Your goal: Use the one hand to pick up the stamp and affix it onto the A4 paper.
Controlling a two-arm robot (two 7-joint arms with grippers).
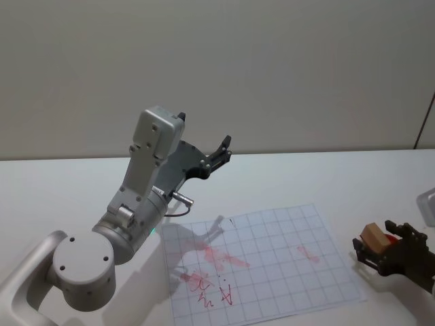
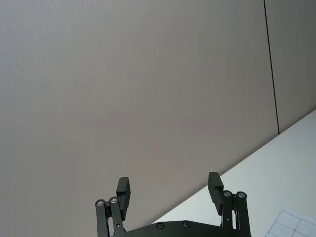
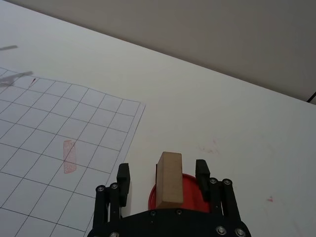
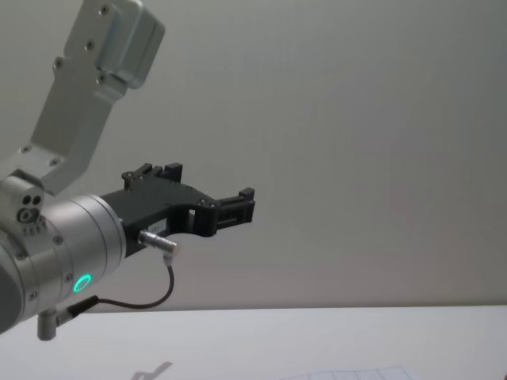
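The stamp [image 3: 169, 177], a light wooden block, stands upright on a round red ink pad [image 3: 190, 191] just off the right edge of the A4 paper [image 3: 49, 143]. My right gripper [image 3: 162, 169] is open around it, with a small gap between each finger and the block. In the head view the stamp [image 1: 372, 235] and right gripper [image 1: 378, 248] sit at the table's right edge, beside the gridded A4 paper [image 1: 272, 265], which bears several red marks. My left gripper [image 1: 226, 148] is raised high above the table, open and empty, pointing at the wall [image 2: 169, 187].
The big silver left arm [image 1: 129, 204] with a green light rises over the table's left half and casts a shadow on the sheet. My right arm's silver camera housing shows at the far right edge. Faint red smudges [image 3: 210, 146] dot the tabletop near the pad.
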